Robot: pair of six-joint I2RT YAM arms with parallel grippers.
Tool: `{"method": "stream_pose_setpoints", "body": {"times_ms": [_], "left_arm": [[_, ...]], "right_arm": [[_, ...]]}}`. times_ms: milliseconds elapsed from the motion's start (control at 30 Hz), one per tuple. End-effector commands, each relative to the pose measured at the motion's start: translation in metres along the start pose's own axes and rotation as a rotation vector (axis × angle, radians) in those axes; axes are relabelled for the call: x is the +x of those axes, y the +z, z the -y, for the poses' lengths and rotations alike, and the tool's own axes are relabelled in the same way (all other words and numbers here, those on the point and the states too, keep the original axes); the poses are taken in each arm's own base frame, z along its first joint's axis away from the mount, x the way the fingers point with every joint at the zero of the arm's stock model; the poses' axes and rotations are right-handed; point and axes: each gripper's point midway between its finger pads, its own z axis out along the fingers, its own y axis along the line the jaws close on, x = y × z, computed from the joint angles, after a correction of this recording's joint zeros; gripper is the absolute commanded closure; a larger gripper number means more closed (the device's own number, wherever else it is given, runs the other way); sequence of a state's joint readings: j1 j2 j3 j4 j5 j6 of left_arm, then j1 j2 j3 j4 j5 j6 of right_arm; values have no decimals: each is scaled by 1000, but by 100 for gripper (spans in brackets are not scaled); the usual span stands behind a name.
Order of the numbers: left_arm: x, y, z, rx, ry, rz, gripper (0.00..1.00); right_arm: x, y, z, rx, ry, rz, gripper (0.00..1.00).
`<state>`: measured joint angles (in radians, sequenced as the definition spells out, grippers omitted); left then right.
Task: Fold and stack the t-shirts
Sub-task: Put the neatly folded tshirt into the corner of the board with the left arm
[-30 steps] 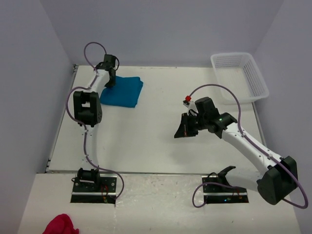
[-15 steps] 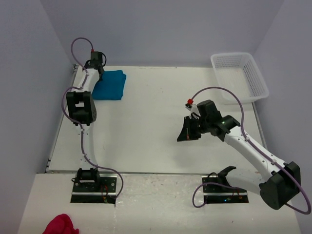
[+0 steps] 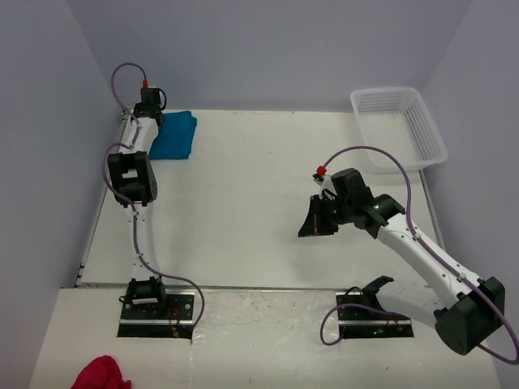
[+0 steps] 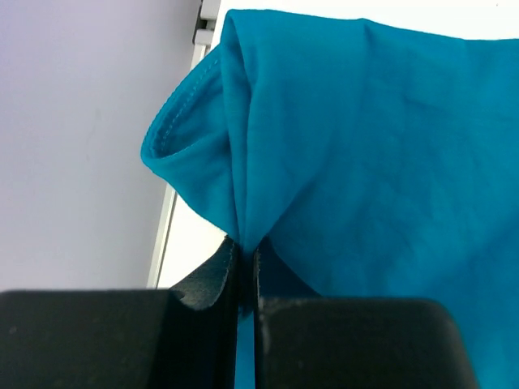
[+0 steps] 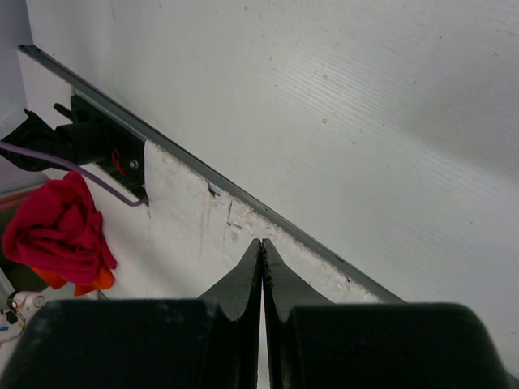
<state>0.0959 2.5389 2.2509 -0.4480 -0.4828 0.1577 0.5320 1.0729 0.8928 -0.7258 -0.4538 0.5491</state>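
You're gripping the t-shirt (image 3: 175,134) by its edge, left jaws clamping the fabric, at the worktop's (image 3: 243,211) far-left corner. Right jaws are hovering right of centre, closed, holding nothing.

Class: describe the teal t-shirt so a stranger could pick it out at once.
Start at the white table and go to its far left corner, opposite the basket. There lies the folded t-shirt, pinched by the left gripper. It is the only teal-blue thing; the other cloth, near the arm bases, is red.
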Motion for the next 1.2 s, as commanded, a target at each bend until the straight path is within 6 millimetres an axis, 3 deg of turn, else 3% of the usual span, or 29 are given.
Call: {"method": "stream_pose_setpoints", "body": {"times_ms": [0, 433, 1000, 1033, 1067, 1167], "left_arm": [[-41, -1, -20, -65, -24, 127, 100], [-60, 6, -36, -126, -29, 205, 100], [-57, 19, -46, -154, -58, 218, 100], [-57, 18, -49, -172, -66, 220, 99], [-54, 19, -52, -196, -70, 211, 84], [-54, 15, -60, -240, -94, 224, 63]], "right_arm": [[-4, -7, -5, 5, 9, 24, 100], [-1, -3, 1, 23, 22, 10, 100], [2, 2, 2, 18, 33, -5, 100], [4, 4, 4, 20, 34, -10, 100], [4, 5, 4, 16, 34, -13, 100], [6, 8, 6, 13, 36, -26, 100]]}}
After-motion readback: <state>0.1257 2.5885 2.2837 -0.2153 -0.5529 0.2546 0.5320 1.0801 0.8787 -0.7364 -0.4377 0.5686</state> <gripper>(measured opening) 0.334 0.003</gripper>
